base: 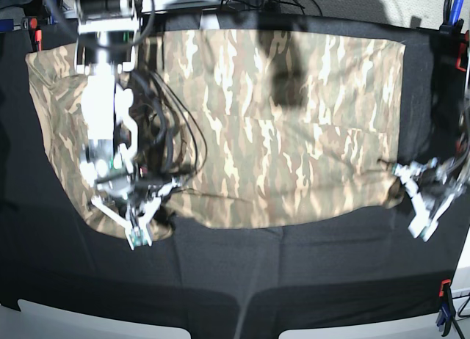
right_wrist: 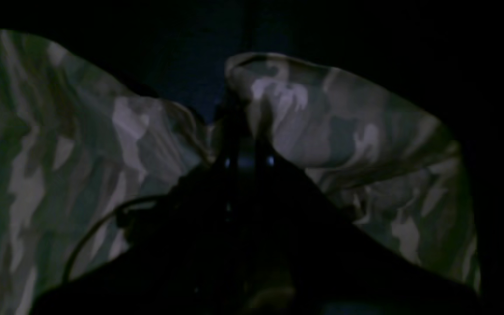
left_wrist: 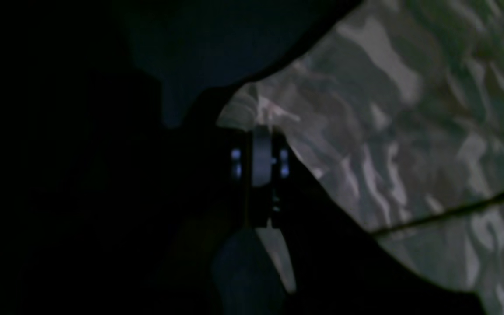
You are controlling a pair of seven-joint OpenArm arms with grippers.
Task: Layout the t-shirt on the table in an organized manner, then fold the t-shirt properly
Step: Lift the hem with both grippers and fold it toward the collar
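Both claws, left gripper [base: 400, 179] and right gripper [base: 136, 232], pinch the shirt's [base: 294, 119] near edge; folding is underway, and opening the right gripper likely comes next.

- The right gripper [base: 139, 235] is seen at the left of the base view, pointed toward the near edge, its white arm stretched out behind it from the far side.
- Its jaws are closed, and a bunched fold of the t-shirt [base: 294, 119] is pinched between them, as shown in the right wrist view [right_wrist: 245, 131].
- Dark cables are looped beside this arm's wrist.
- The left gripper [base: 402, 176] is seen at the right of the base view, with its wrist angled away behind it toward the right edge.
- Its jaws are closed too, with a corner of the cloth clamped at their tips in the left wrist view [left_wrist: 260, 131].
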